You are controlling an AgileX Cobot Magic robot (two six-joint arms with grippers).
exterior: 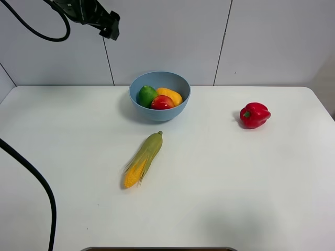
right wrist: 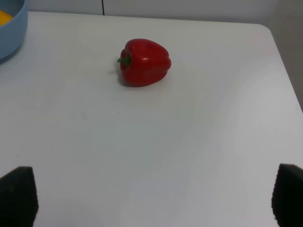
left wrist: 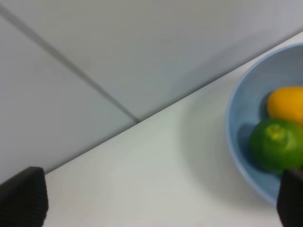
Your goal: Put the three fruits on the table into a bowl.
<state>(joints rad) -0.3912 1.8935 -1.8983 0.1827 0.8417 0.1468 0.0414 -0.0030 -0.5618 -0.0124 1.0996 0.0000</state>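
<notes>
Hanging high above the far-left part of the table (exterior: 78, 172), the left gripper (left wrist: 156, 201) has its jaws spread wide with nothing between them; in its wrist view only the two dark fingertips (left wrist: 23, 196) show at the frame's edges. Ahead of that gripper and off to one side sits the light-blue bowl (exterior: 159, 112), and all three fruits lie inside it: the green lime (exterior: 146, 95) on the side nearest the left gripper, the yellow-orange mango (exterior: 170, 95) beyond it against the far wall, and the red apple (exterior: 162, 102) in front, touching both. From the left wrist camera the lime (left wrist: 276, 144) and the mango (left wrist: 286, 104) are in sight, while the apple is hidden from it. The right gripper (right wrist: 154, 196) is likewise released, its jaws wide apart and empty, hovering over bare tabletop on the right side. Straight ahead of it, well apart from its fingertips, a red bell pepper (right wrist: 143, 62) lies on its side, green stem pointing toward the bowl. A husked corn cob (exterior: 143, 159) lies slantwise on the table near the bowl, on its front side, away from both grippers.
</notes>
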